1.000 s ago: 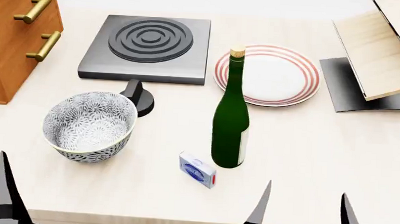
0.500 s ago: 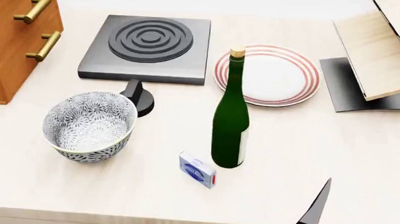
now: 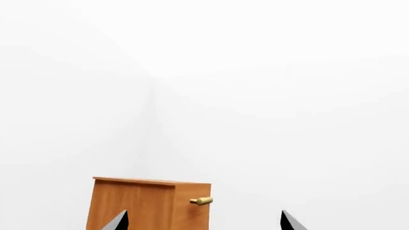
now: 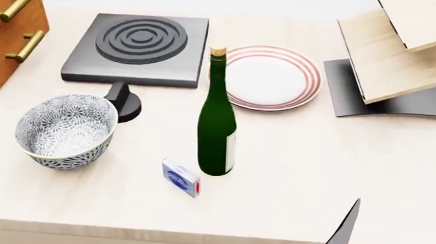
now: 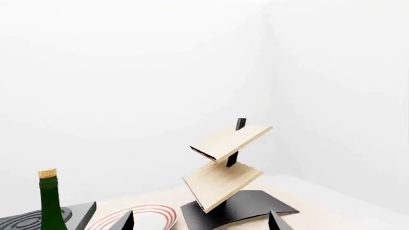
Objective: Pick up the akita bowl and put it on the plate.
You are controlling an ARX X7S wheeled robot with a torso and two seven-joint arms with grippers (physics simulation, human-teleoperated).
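Note:
The akita bowl point(image 4: 65, 132), white with a dense dark floral pattern, stands upright at the table's left front. The plate point(image 4: 271, 79), white with red rings, lies empty at the back centre, behind the bottle. Its rim point(image 5: 145, 214) also shows in the right wrist view. My right gripper point(image 4: 397, 234) is open at the table's right front edge, far from the bowl, with nothing between its fingers. In the right wrist view the right gripper point(image 5: 201, 223) faces the rack. My left gripper point(image 3: 203, 223) is open and empty, facing the wooden cabinet; it is outside the head view.
A tall green bottle point(image 4: 217, 133) stands between bowl and plate, with a small blue-white box point(image 4: 180, 177) beside it. A dark square burner point(image 4: 137, 48) with its knob point(image 4: 123, 104) is behind the bowl. A wooden cabinet point(image 4: 8, 30) is at left, a tilted wooden rack point(image 4: 397, 58) at right.
The left gripper's finger has left the head view. The right gripper's fingers moved right. The head view shifted, so everything on the table now sits further left in it.

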